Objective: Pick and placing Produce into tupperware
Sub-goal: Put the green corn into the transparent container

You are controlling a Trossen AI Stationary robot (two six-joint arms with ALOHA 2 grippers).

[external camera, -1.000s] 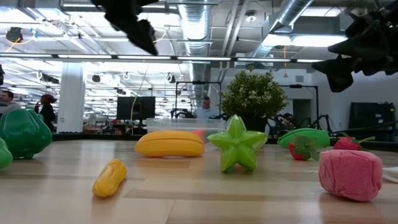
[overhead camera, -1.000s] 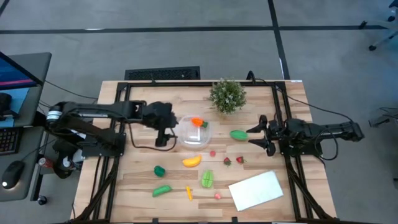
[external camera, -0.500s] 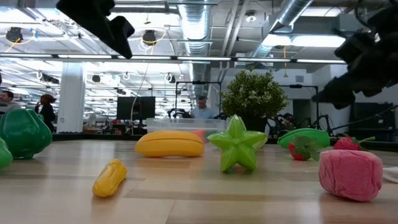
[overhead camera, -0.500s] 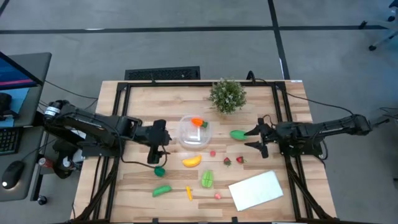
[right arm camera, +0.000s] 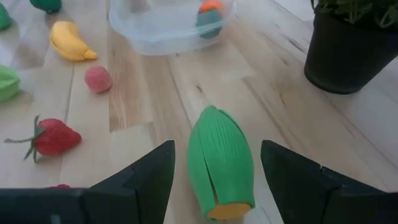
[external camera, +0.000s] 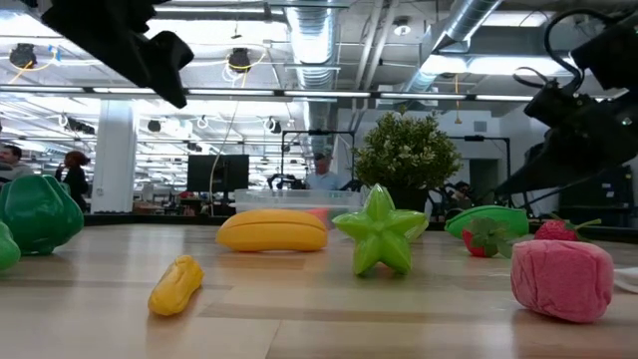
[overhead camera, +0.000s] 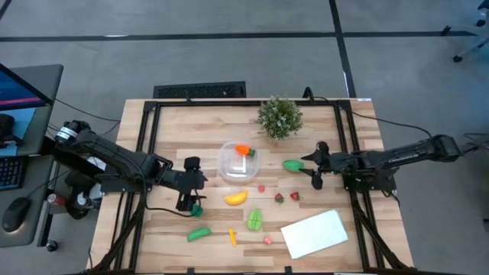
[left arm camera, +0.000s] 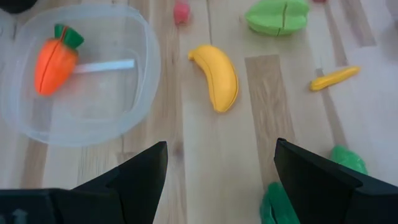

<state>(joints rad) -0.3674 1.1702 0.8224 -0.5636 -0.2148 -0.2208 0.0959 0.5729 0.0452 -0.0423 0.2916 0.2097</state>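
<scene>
At the left of the high frame I have the left gripper [overhead camera: 189, 200] well above the light wooden tabletop [overhead camera: 168, 229], its fingers [left arm camera: 140, 171] spread apart with nothing between them. It sits right above a dark green rounded toy vegetable [overhead camera: 196, 208]. Below that, toward the bottom of the frame, lies a bright green oblong toy pod [overhead camera: 199, 234], and just right of it a small thin yellow toy piece [overhead camera: 232, 237].

Near the middle I see the clear round-cornered plastic tupperware [overhead camera: 238, 162] with one orange toy carrot with a green top [overhead camera: 244, 150] inside it. Below the container lies a yellow toy banana [overhead camera: 235, 198], and lower still a light green ridged toy starfruit [overhead camera: 254, 220]. A small pink toy berry [overhead camera: 261, 188] rests right of the banana, another pink piece [overhead camera: 268, 240] sits near the bottom, and two red toy strawberries [overhead camera: 287, 198] lie side by side.

Above the container, a bushy green potted plant [overhead camera: 280, 117] stands at the upper middle.

On the right, the right gripper [overhead camera: 315, 166] hovers with its fingers [right arm camera: 298, 165] wide apart, just beside a green husked toy corn cob [overhead camera: 293, 164], which lies on the tabletop between them in the right wrist view. A flat white rectangular sheet [overhead camera: 315, 233] lies at the lower right.
</scene>
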